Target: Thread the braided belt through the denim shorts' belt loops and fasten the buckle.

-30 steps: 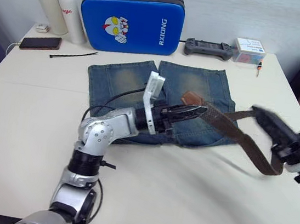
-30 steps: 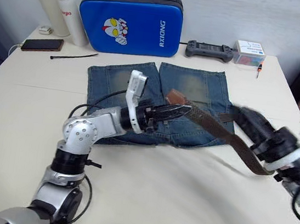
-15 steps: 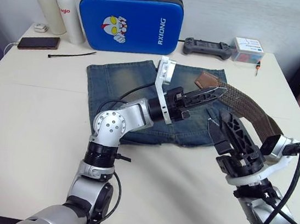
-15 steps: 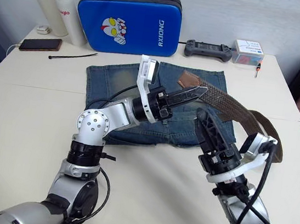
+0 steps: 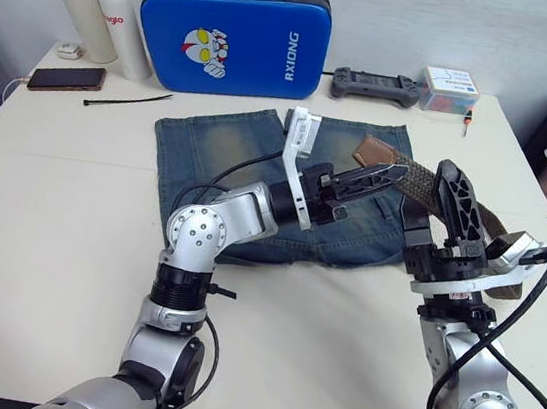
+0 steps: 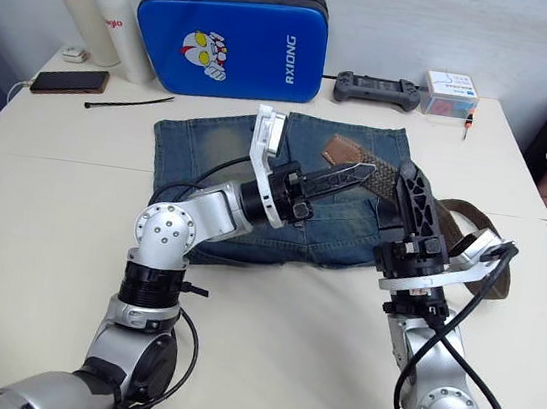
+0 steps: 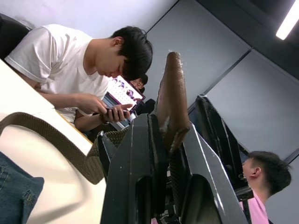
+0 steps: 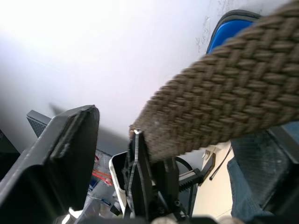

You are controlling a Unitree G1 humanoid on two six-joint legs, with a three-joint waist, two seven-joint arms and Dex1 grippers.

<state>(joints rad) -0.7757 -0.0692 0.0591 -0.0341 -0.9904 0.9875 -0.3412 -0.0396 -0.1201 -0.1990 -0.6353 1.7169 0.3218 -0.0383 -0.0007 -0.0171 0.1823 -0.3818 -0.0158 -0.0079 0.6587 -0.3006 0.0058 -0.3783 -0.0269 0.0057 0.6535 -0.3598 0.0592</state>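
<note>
Flat on the white table (image 5: 49,225), the denim shorts (image 5: 210,151) are spread just in front of the blue case (image 5: 237,33), legs toward the case. Above the shorts, the braided belt (image 6: 383,178) is held by the left gripper (image 5: 383,176), whose two fingers are closed tight on the strap just behind its tan tip (image 5: 374,149); in the left wrist view the tip (image 7: 170,93) is seen standing up between the pinched fingers (image 7: 140,158). From that grip the belt is carried off the side of the shorts away from the bottles and looped back on the table (image 6: 487,233). Beside the shorts, on that same side, the right gripper (image 5: 440,201) is raised upright with its fingers parted; the braided strap (image 8: 233,112) is seen lying across the gap in the right wrist view, against one finger (image 8: 140,172), but not clamped. The buckle cannot be made out. Beyond the far edge of the table from the shorts, a seated person (image 7: 60,65) is seen.
</note>
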